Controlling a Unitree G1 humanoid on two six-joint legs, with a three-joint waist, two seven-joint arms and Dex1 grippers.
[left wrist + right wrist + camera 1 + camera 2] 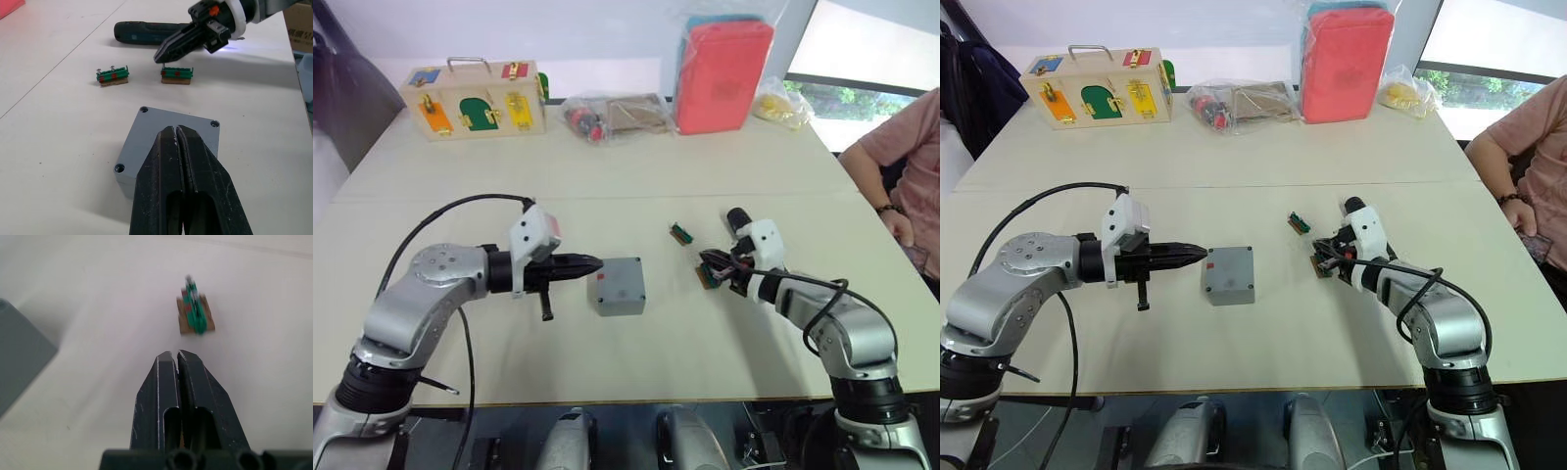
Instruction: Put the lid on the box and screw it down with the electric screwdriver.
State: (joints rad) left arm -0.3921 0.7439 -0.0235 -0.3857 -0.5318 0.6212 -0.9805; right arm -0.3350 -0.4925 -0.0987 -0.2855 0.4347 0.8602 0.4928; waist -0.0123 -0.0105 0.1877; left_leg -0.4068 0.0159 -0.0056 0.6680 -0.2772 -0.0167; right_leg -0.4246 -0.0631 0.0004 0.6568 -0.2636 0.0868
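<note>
The grey box (619, 302) stands at mid-table with the lid (161, 129) lying flat on top, its corner screw holes showing. My left gripper (596, 262) is shut and empty, its tips just over the box's left edge. The black electric screwdriver (142, 32) lies on the table to the right, partly hidden behind my right gripper (159, 57). That gripper is also shut and empty, low over the table, pointing at a small green-brown connector (195, 316).
A second green connector (681, 232) lies between the box and the screwdriver. Along the far edge stand a wooden latch box (475, 98), plastic bags (617, 116) and a red case (724, 73). A person (911, 157) sits at the right edge.
</note>
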